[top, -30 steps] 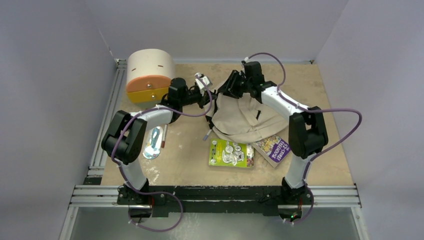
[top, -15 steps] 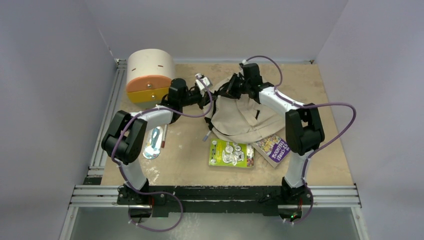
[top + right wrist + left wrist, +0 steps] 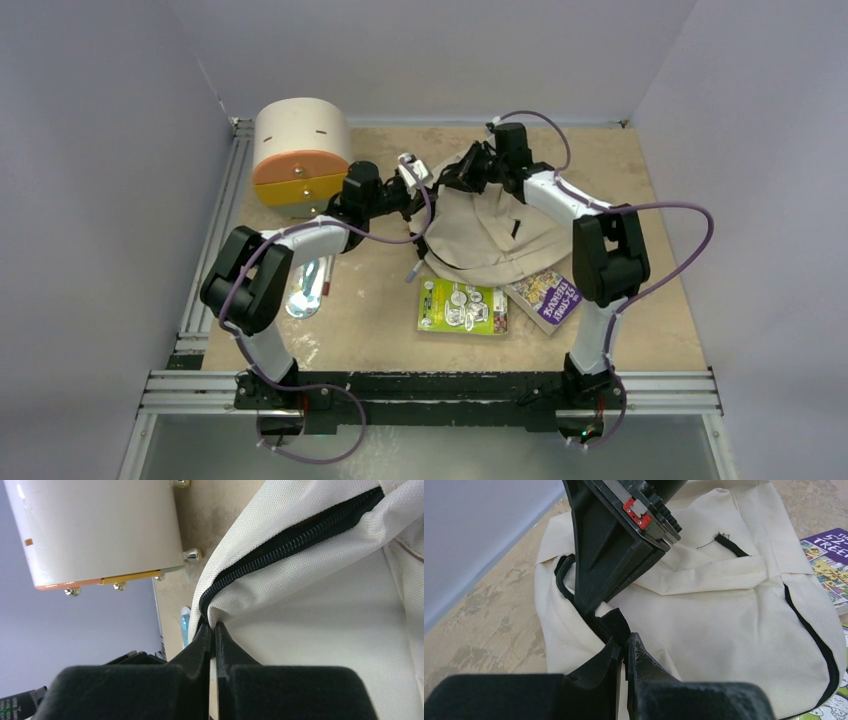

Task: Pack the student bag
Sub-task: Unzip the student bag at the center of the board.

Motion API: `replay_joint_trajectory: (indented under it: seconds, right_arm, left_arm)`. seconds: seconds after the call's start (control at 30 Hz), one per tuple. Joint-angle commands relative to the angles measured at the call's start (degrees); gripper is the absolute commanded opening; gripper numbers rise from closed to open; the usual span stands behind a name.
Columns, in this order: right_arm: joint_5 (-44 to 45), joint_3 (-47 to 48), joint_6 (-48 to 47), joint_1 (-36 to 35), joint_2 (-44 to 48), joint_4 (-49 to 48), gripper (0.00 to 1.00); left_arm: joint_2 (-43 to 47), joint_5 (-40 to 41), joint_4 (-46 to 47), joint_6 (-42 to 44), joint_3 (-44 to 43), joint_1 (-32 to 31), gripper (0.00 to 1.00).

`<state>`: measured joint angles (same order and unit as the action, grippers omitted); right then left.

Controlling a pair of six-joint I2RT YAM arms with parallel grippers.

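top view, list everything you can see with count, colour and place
student bag: one, beige with black zips and straps, far centre of the table
drawer box: one, cream with orange and yellow fronts, far left corner
green booklet: one, green with cartoon pictures, just in front of the bag
purple book: one, purple, right of the green booklet, its far end under the bag
flat item: one, pale blue and silver, left side under the left arm; what it is cannot be told
table: one, tan
left arm: one, black and white, jaws shut on the bag's left edge
right arm: one, black and white, jaws shut on the bag by its zip
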<state>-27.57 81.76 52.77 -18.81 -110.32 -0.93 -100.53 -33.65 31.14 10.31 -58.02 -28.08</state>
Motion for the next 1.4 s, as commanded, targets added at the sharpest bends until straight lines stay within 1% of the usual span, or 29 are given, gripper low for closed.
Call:
replay_joint_trajectory:
  seconds: [0.0, 0.43, 0.6, 0.77, 1.0, 1.37]
  right_arm:
    - [-0.7, 2.9, 2.1, 2.4, 0.6, -7.4, 0.00]
    - [-3.1, 2.6, 5.1, 5.1, -1.0, -11.9, 0.00]
    - [-3.7, 2.8, 6.0, 6.2, -1.5, -13.3, 0.00]
    - [-3.5, 3.8, 6.4, 7.1, -2.3, -13.6, 0.00]
    - [-2.4, 6.0, 6.4, 7.8, -3.3, -13.3, 0.00]
    - [0.6, 7.2, 7.2, 8.4, -4.5, -14.1, 0.00]
  left_arm:
    - [4.7, -1.2, -0.3, -0.5, 2.3, -1.3, 0.00]
    - [7.0, 0.1, -1.6, -1.7, 5.8, -3.9, 0.00]
    - [8.5, 1.9, -2.2, -2.1, 7.9, -5.3, 0.00]
    - [11.7, 3.7, -1.9, -3.6, 10.9, -5.4, 0.00]
    - [15.4, 3.8, -3.6, -4.9, 12.3, -6.1, 0.00]
    - [15.4, 4.1, -3.1, -7.4, 11.7, -9.2, 0.00]
